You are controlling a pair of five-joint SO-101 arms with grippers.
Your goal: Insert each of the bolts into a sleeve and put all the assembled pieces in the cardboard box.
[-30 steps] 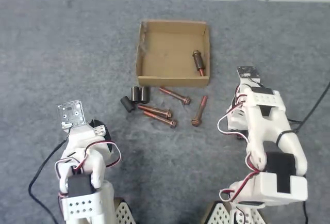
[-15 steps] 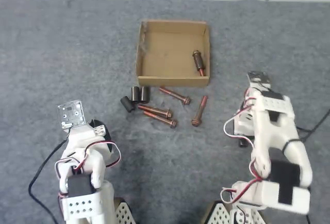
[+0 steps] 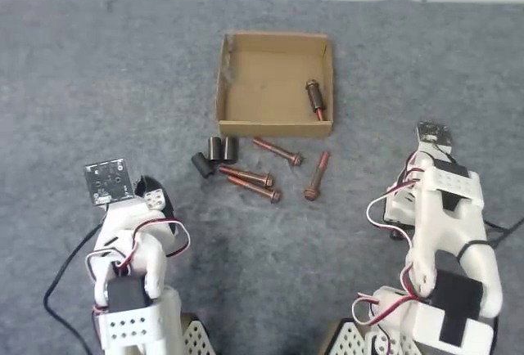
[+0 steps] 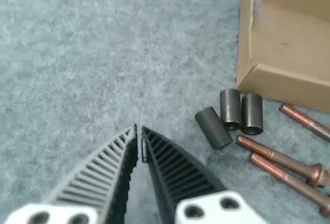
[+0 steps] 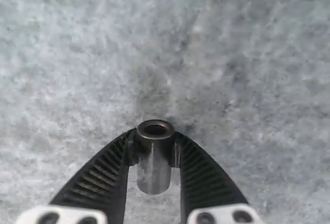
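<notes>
The cardboard box (image 3: 237,85) stands at the table's back middle with one bolt-and-sleeve piece (image 3: 315,100) inside. In front of it lie three dark sleeves (image 3: 214,155) and several copper bolts (image 3: 246,177). In the left wrist view my left gripper (image 4: 139,131) is shut and empty over bare carpet, short of the sleeves (image 4: 230,109), the bolts (image 4: 273,157) and the box (image 4: 268,79). My right gripper (image 5: 153,142) is shut on a dark sleeve (image 5: 153,167), held with its bore pointing outward over bare carpet. The right arm (image 3: 442,199) stands right of the bolts.
Grey carpet covers the whole table. A pale wall edge runs along the back. One bolt (image 3: 318,175) lies apart from the others, closest to the right arm. The left arm (image 3: 131,232) stands at the front left with open carpet around it.
The right arm has swung to the right and back toward its base, away from the bolts, and its gripper has closed on the sleeve. The left arm's wrist has shifted slightly upward.
</notes>
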